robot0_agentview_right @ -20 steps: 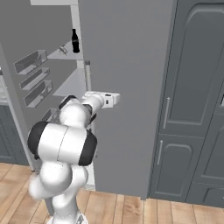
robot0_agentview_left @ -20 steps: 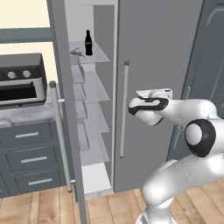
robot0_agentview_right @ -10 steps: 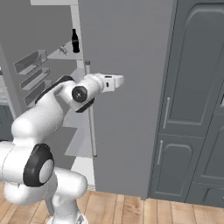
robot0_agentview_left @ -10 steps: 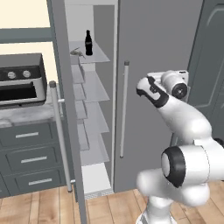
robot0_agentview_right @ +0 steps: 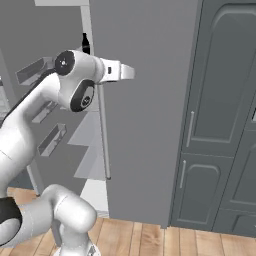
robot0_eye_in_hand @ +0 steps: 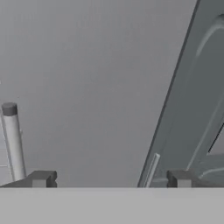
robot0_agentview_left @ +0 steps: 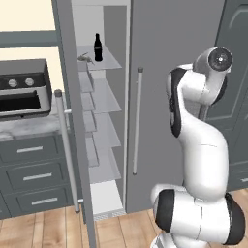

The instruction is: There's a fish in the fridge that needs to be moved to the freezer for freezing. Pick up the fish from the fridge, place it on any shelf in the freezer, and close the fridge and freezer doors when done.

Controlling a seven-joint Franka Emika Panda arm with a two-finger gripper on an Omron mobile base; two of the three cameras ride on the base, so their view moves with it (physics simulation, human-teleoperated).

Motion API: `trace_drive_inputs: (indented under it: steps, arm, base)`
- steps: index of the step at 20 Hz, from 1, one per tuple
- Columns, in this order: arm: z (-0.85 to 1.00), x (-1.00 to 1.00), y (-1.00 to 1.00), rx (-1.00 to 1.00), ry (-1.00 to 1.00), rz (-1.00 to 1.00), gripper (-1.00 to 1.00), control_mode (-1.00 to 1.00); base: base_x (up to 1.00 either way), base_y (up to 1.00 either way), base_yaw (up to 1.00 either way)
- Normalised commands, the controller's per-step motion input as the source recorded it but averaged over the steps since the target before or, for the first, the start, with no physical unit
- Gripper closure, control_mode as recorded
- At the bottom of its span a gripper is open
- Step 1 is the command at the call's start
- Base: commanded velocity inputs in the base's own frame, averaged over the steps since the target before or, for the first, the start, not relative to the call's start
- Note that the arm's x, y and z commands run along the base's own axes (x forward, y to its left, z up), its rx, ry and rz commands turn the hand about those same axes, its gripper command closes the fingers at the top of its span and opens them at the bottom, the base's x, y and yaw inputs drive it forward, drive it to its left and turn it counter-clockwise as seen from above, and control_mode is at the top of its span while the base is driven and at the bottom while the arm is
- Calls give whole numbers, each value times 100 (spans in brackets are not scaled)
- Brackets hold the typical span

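The freezer door (robot0_agentview_left: 169,97) is standing closed, the fridge (robot0_agentview_left: 99,126) beside it gaping open. The tool (robot0_eye_in_hand: 109,179) is hanging empty, jaws wide, facing that closed door. The fish (robot0_agentview_left: 85,57) is lying on the fridge's top shelf beside the black bottle (robot0_agentview_left: 98,48).

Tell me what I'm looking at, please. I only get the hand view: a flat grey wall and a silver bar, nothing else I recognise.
Observer: That wall is a closed tall flat grey door; the grey door beside it stands open.
Operator: Anything inside there?
Observer: A small slim grey-silver fish lies on the top glass shelf.
Operator: All alone?
Observer: No, a black cola bottle stands upright right next to it.
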Motion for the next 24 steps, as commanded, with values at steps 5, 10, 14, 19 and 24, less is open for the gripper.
trace_drive_inputs:
  steps: [5,10,14,19,24]
  arm:
    - [-61,-100,64,9,10,6,-100,-100]
    - [-100,-100,100,4,-4,3,-100,-100]
    - [-46,-100,100,7,-3,0,-100,-100]
    - [0,-71,100,4,10,0,-100,-100]
    - [0,-62,100,1,5,0,-100,-100]
  base:
    - [0,0,0]
    - [0,0,0]
    - [0,0,0]
    - [0,0,0]
    - [0,0,0]
